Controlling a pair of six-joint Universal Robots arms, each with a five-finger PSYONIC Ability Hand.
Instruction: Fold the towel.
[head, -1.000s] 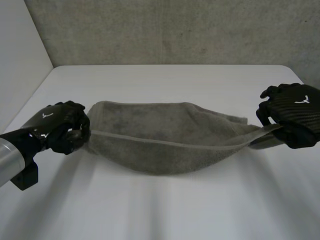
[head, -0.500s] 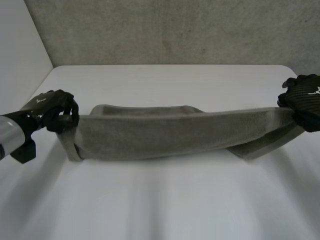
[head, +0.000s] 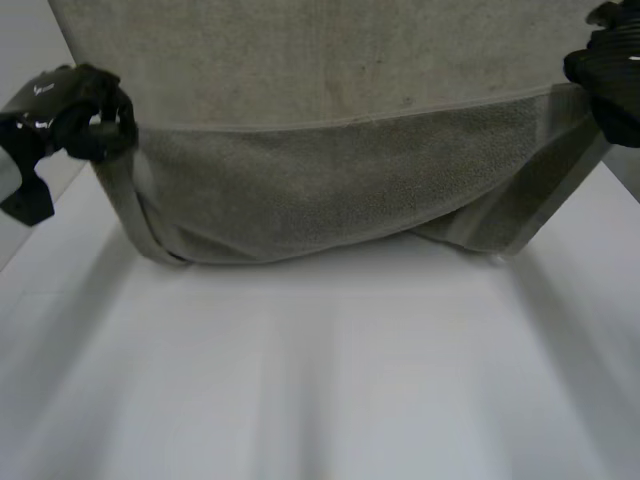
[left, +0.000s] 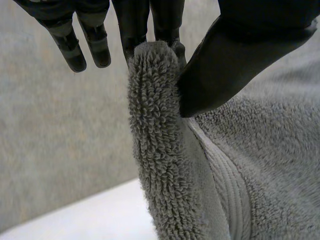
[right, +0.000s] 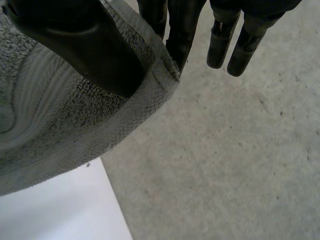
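Observation:
A grey towel (head: 330, 185) hangs stretched in the air between my two hands, its lower folds still touching the white table (head: 330, 380). My left hand (head: 75, 105) holds the towel's left top corner. In the left wrist view the thumb (left: 225, 65) pinches the towel's (left: 160, 125) edge against the fingers. My right hand (head: 610, 65) holds the right top corner high up. In the right wrist view its thumb (right: 85, 45) presses the towel (right: 60, 115) corner against the fingers.
A grey concrete wall (head: 300, 50) rises behind the table. The table's near half lies bare in front of the hanging towel. Beside the right hand, the table edge and grey wall (right: 225, 165) appear in the right wrist view.
Both hands have risen and moved apart, lifting the towel from a slack fold resting on the table into a taut hanging sheet.

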